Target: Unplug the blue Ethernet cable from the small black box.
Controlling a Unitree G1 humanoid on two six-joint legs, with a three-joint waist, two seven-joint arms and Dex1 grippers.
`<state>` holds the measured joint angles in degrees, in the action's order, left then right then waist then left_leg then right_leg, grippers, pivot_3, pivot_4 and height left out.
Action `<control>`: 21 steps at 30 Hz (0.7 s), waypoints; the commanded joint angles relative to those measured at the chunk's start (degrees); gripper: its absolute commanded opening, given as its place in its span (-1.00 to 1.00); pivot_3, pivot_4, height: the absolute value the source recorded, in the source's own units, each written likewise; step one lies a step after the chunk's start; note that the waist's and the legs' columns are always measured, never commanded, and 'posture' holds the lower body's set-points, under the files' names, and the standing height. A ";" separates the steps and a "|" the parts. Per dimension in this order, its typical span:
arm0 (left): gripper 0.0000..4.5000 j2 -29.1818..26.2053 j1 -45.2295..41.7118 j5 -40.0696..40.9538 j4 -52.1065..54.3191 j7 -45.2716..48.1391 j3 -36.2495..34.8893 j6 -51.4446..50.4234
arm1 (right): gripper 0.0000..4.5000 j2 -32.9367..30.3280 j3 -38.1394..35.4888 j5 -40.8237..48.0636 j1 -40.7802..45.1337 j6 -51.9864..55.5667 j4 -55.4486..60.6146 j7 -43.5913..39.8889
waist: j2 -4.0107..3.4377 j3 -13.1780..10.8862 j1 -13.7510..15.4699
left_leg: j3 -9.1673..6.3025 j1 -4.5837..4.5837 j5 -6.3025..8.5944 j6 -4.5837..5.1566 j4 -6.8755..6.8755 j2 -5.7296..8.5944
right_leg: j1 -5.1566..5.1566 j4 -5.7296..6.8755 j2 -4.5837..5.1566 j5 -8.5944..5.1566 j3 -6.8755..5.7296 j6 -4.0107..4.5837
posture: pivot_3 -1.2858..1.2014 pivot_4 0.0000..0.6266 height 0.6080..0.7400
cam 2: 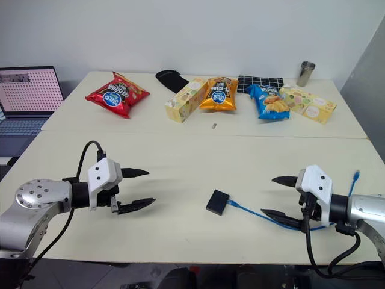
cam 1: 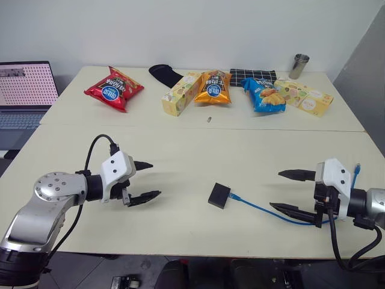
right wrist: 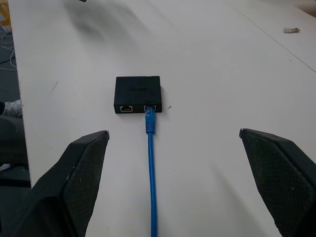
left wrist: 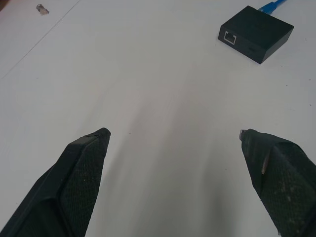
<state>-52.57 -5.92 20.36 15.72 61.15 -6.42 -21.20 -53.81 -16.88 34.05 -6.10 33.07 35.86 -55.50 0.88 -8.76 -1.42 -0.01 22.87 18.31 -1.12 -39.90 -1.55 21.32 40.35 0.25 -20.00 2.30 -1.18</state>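
Left eye view has the big pale table (cam 1: 180, 150) taking up most of the scene, with a laptop (cam 1: 24, 90) off its left edge. Along the far side there's a row of snacks: a red bag (cam 1: 114, 89), a yellow carton (cam 1: 181, 93), an orange bag (cam 1: 213, 87), a blue bag (cam 1: 263, 94) and another carton (cam 1: 304, 96), plus a metal cup (cam 1: 299, 66) at the back. Nearer in, the left gripper (cam 1: 147, 179) hovers over bare table with its jaws spread wide and nothing between them. The right gripper (cam 1: 289, 191) is the same, spread wide and empty, hanging over the blue Ethernet cable (cam 1: 264, 210). The small black box (cam 1: 219, 195) lies flat between the two grippers, apart from both, with the cable's plug still seated in one of its ports.
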 commanded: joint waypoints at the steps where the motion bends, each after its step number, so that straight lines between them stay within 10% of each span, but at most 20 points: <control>1: 0.99 -0.52 0.27 1.81 3.03 1.61 -0.10 -0.18 | 1.00 -1.06 -0.86 0.51 0.34 -0.14 0.79 -0.70 | 0.00 0.00 0.00 | 0.00 0.00 0.00 -0.01 0.00 0.00 | 0.00 0.00 0.00 0.00 0.00 0.00 | 0.03 -0.52 1.00; 14: 0.99 0.14 2.04 0.25 5.34 0.42 1.37 0.10 | 1.00 -0.75 1.12 -1.65 0.13 -0.29 1.14 0.18 | 0.00 0.00 0.02 | 0.00 0.00 0.00 -0.01 0.00 0.00 | 0.00 0.00 0.00 0.00 0.01 0.00 | 0.03 -0.52 1.00; 21: 0.99 0.46 1.16 4.03 7.80 3.45 3.88 -3.24 | 1.00 4.78 13.89 -8.25 5.35 -0.03 -0.64 7.08 | 0.00 0.00 -0.06 | 0.00 0.00 -0.02 -0.03 -0.01 -0.01 | 0.00 0.01 0.00 0.00 0.00 0.00 | 0.03 -0.52 1.00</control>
<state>-51.74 -4.14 21.99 21.20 62.52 -3.38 -23.40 -50.95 -7.52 29.10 -3.16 33.03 35.72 -51.89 0.87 -8.76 -1.48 -0.01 22.87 18.30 -1.16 -39.91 -1.56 21.33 40.37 0.24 -20.00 2.31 -1.18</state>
